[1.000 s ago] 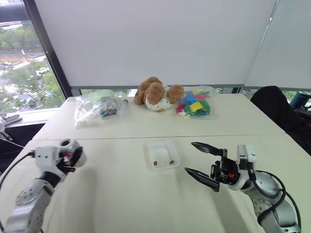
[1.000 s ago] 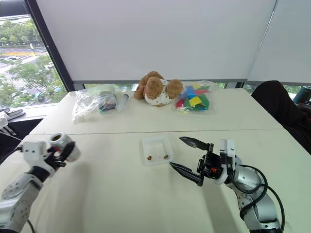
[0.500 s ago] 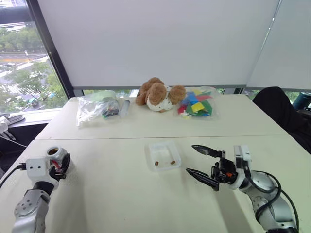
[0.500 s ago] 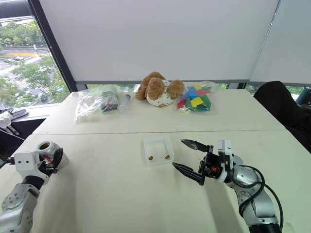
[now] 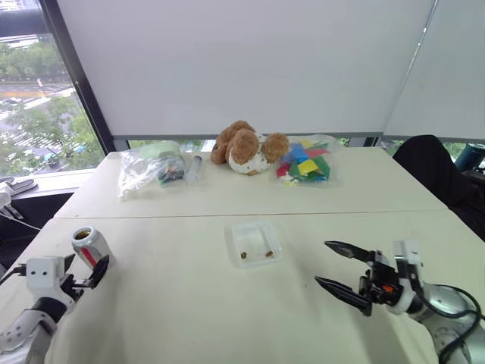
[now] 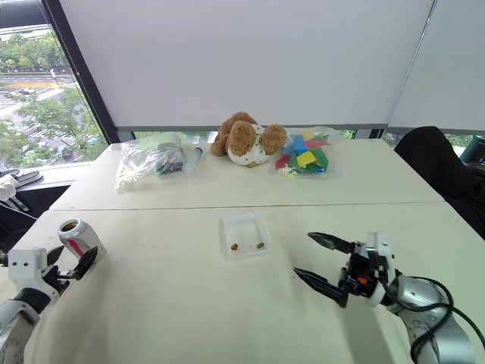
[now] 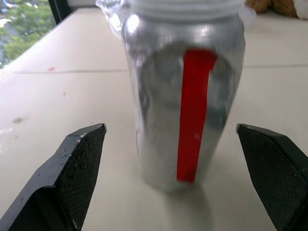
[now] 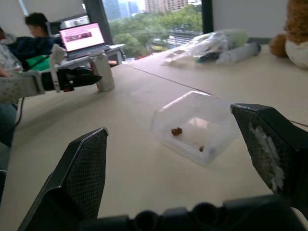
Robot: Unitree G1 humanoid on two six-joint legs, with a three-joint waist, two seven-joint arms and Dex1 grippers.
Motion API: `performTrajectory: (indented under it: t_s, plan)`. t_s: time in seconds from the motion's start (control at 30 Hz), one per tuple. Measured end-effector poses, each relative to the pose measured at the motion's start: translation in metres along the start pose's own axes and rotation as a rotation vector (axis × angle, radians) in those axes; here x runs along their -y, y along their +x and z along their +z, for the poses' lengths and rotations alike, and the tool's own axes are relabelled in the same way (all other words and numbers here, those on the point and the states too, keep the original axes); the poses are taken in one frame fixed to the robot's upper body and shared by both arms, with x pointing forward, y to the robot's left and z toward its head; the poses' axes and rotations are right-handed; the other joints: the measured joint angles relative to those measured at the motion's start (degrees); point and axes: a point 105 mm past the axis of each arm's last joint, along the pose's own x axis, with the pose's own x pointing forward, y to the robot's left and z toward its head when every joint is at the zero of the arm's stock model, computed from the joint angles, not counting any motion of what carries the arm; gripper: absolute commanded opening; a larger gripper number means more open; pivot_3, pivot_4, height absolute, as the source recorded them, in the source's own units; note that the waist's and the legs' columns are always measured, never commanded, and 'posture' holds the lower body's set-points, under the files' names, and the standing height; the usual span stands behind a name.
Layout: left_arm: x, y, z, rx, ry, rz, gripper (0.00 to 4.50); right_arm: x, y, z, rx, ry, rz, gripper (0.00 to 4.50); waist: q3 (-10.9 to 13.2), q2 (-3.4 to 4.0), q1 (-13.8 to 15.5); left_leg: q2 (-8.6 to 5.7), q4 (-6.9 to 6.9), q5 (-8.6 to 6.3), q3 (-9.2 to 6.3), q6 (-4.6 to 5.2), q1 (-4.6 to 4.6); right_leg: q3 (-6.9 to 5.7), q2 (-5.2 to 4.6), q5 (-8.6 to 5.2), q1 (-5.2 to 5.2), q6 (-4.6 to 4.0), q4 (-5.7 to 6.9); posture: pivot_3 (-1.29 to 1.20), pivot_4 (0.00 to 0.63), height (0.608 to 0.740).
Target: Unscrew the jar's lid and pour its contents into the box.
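The jar (image 5: pixel 88 244), silvery with a red stripe, stands upright on the table at the near left, its mouth uncovered. My left gripper (image 5: pixel 84 267) is open just in front of it. Its fingers (image 7: pixel 73 177) flank the jar (image 7: pixel 187 96) without touching. The lid is out of view. The box (image 5: pixel 255 243), a shallow clear tray, lies mid-table with the contents (image 5: pixel 244 255), tiny brown nuggets, on its floor. My right gripper (image 5: pixel 323 262) hovers open and holds nothing, to the right of the box and nearer to me.
Along the far table stand a clear bag (image 5: pixel 147 167), a clear tube (image 5: pixel 192 167), a teddy bear (image 5: pixel 246 146) and a bag of coloured blocks (image 5: pixel 306 162). A dark chair (image 5: pixel 430 173) is at the far right. A person sits at a laptop (image 8: pixel 82 36) beyond the left side.
My left gripper lowered the jar to the table, opened and let it go, then drew back. My right gripper, still open, moved right, away from the box.
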Motion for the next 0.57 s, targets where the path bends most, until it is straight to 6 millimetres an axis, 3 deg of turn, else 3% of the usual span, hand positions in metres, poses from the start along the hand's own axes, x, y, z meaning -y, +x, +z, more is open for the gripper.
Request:
performTrajectory:
  t_s: [0.17, 0.27, 0.4, 0.57]
  plan:
    - [-0.001, -0.034, -0.001, -0.112, 0.161, -0.163, 4.47, -0.001, -0.028, 0.004, -0.100, -0.037, -0.019, 4.50, 0.0, -0.01, 0.0, 0.08, -0.04, -0.03, 0.05, 0.03, -0.09, 0.00, -0.01, -0.14, -0.02, -0.24, -0.25, 0.00, 0.150, 0.740]
    - [0.025, -0.063, 0.024, -0.151, 0.311, -0.394, 4.47, -0.001, -0.048, 0.015, -0.192, -0.083, 0.029, 4.50, 0.0, 0.01, 0.0, 0.27, -0.07, -0.15, 0.18, 0.07, -0.14, 0.01, -0.06, -0.07, 0.14, -0.35, -0.73, 0.00, 0.150, 0.740]
    - [0.064, -0.078, 0.042, -0.144, 0.408, -0.613, 4.47, -0.002, -0.050, 0.024, -0.207, -0.114, 0.081, 4.50, -0.1, 0.17, 0.1, 0.45, -0.08, -0.26, 0.24, -0.04, -0.14, 0.06, -0.06, -0.10, 0.21, -0.34, -0.86, 0.00, 0.150, 0.740]
    - [0.061, -0.083, 0.044, -0.201, 0.500, -0.683, 4.47, 0.004, -0.058, 0.026, -0.268, -0.176, 0.111, 4.50, -0.1, 0.27, 0.0, 0.52, -0.23, -0.16, 0.38, 0.13, -0.14, -0.06, 0.05, -0.08, 0.06, -0.43, -0.86, 0.00, 0.150, 0.740]
